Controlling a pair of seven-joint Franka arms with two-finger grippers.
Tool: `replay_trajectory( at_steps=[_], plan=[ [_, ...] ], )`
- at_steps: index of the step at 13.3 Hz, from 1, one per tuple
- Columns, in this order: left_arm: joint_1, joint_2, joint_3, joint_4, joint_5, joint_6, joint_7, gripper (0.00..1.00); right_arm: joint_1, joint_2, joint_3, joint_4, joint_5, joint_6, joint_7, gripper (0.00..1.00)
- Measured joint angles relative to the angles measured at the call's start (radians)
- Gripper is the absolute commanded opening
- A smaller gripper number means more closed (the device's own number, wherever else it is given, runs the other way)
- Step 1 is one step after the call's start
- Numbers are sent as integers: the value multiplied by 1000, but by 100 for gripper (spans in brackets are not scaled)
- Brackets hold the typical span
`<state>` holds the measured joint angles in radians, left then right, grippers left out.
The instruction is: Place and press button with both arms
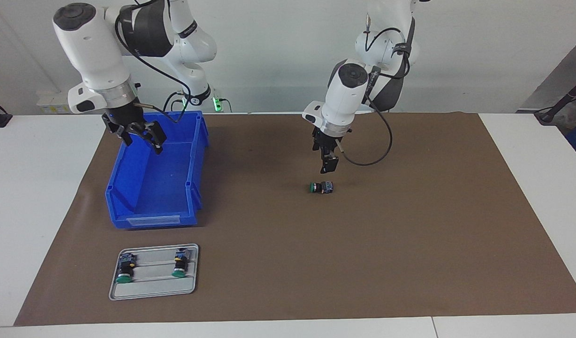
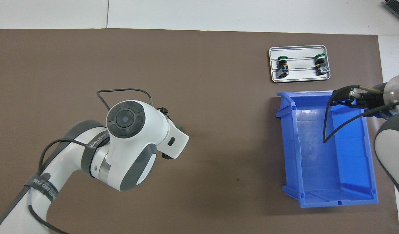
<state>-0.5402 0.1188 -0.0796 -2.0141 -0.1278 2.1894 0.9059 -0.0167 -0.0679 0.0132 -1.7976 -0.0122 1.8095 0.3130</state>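
A button (image 1: 322, 187) with a green cap lies on its side on the brown mat near the table's middle. In the overhead view only a sliver of the button's green cap (image 2: 179, 126) shows past the left arm's wrist. My left gripper (image 1: 329, 162) hangs open a little above the button, pointing down, holding nothing. My right gripper (image 1: 140, 140) is open and empty in the air over the tray's end of the blue bin (image 1: 152, 220). From overhead, the right gripper (image 2: 345, 97) is over the bin's (image 2: 329, 198) rim.
A grey tray (image 1: 152, 291) lies farther from the robots than the bin, at the right arm's end. Two more green-capped buttons (image 1: 124, 270) (image 1: 179, 265) lie on it. The tray (image 2: 300, 79) also shows from overhead. White table borders the mat.
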Motion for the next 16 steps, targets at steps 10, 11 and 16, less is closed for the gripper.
replay_trajectory(
  at_steps=[10,11,16],
  plan=[
    [-31,143,4,-6,72,91,2,100,4,95,15,223,-13,-198,-129,100],
    [-31,146,4,-6,74,95,2,100,7,98,16,221,-13,-209,-132,100],
    [-31,173,5,-20,76,178,2,100,9,76,16,205,-14,-277,-183,100]
  ],
)
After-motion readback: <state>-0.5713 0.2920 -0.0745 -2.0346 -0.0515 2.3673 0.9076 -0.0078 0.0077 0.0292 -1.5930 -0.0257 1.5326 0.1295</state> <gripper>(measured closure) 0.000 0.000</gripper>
